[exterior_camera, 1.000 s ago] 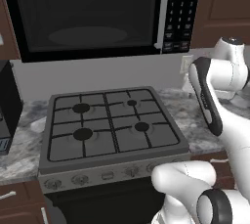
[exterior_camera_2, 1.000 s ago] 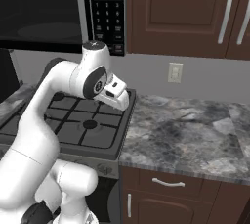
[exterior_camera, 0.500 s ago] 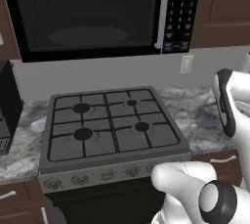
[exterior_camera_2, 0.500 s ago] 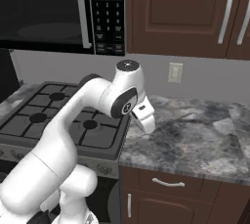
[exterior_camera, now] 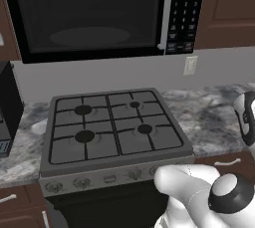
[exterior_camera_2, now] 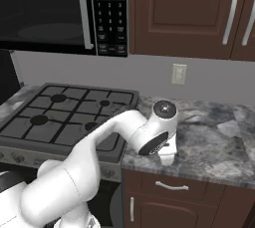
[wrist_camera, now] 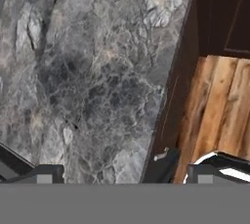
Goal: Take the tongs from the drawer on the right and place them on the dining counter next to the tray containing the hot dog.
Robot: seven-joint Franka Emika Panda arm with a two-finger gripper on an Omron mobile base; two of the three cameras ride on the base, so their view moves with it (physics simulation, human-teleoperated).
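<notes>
Dark finger tips of the gripper (wrist_camera: 116,173) are spread wide, nothing between them — released, pointing straight down at the grey marbled stone worktop (wrist_camera: 93,81) by its front edge. Hand hangs over the counter right of the black gas stove (exterior_camera_2: 64,117). Just below that edge — the dark reddish-brown drawer front with slim silver bar handle (exterior_camera_2: 171,186), closed. Wood plank floor (wrist_camera: 217,115) beyond. Tongs can't be made out.

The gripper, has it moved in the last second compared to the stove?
Yes. In the right base view the hand has swung right, off the stove, and now points down at the worktop's front edge above the drawer.
</notes>
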